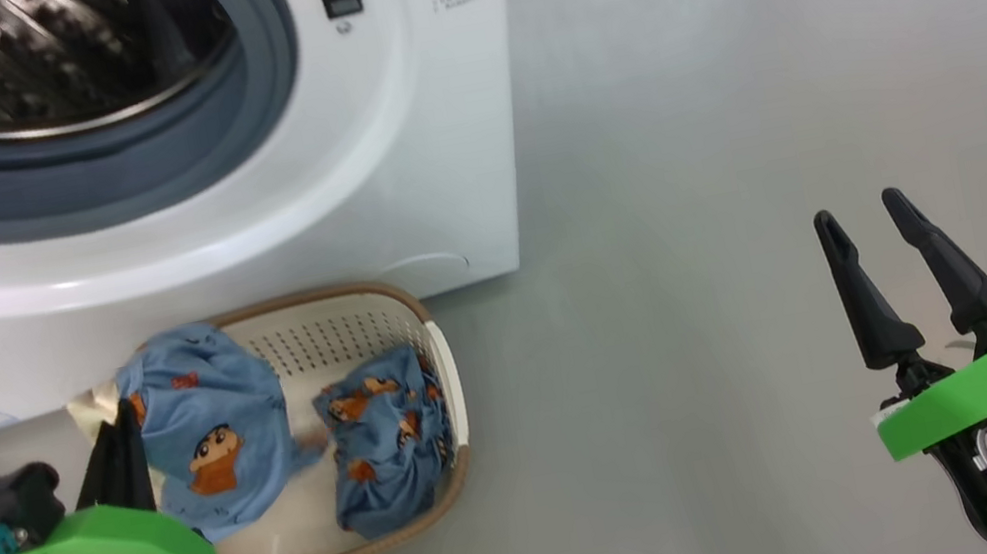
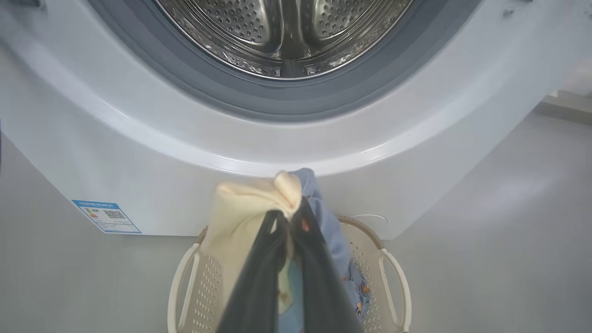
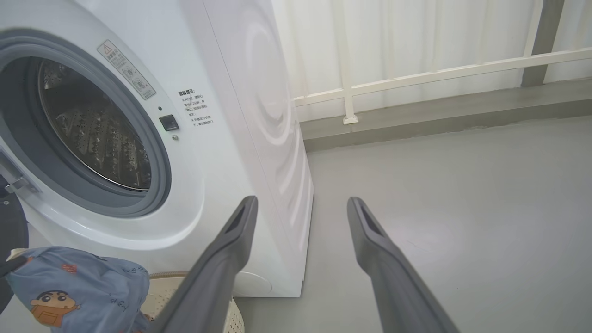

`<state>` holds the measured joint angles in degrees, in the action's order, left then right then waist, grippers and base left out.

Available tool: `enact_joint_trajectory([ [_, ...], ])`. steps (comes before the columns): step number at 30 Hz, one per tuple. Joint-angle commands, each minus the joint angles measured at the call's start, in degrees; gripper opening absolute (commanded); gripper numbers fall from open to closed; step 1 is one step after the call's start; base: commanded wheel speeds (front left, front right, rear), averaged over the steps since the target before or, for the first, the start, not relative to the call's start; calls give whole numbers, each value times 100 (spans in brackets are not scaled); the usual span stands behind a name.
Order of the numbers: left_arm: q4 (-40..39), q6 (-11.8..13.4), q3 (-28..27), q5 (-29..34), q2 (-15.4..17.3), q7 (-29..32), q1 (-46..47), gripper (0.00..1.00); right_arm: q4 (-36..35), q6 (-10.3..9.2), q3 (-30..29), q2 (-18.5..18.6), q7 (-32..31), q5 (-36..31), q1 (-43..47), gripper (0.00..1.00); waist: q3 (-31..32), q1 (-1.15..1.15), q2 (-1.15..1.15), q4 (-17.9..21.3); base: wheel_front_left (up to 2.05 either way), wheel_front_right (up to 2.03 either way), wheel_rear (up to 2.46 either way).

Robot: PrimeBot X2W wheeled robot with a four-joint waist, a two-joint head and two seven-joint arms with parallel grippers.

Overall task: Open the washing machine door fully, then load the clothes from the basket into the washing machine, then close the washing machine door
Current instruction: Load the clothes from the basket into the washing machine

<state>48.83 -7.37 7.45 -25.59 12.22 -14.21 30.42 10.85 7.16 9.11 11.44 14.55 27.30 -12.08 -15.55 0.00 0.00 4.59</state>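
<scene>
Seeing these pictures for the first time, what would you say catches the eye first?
The washing machine's gaping steel drum dominates the head view's upper left. In front of it, the basket holds blue cartoon-print clothes, and the left gripper is shut on a cream cloth bunched with blue fabric. The right gripper stands open over the grey floor, lower right.
</scene>
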Motion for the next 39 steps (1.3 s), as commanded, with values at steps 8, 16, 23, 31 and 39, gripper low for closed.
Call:
enact_joint_trajectory([
  [8, -1065, -9, -573, 336, 84, -78, -667, 0, -98, 33, 60, 156, 45, 51, 302, 100, 479, 0, 0, -90, 0, 0, 0],
  [16, -1969, -10, -902, 655, -66, -78, -1356, 0, -110, 33, -13, 183, 45, 53, 529, 100, 677, 0, 0, -96, 0, 0, 0],
  [23, -2648, 13, -1150, 876, -288, -79, -1919, 0, -107, 33, -36, 177, 45, 57, 618, 100, 758, 0, 0, -88, 0, 0, 0],
  [31, -3067, 13, -1284, 1014, -469, -79, -2267, 0, -141, 33, -94, 160, 45, 55, 671, 100, 739, 0, 0, -109, 0, 0, 0],
  [39, -3153, 7, -1361, 1033, -553, -79, -2307, 0, -168, 33, -103, 141, 45, 48, 644, 100, 627, 0, 0, -73, 0, 0, 0],
])
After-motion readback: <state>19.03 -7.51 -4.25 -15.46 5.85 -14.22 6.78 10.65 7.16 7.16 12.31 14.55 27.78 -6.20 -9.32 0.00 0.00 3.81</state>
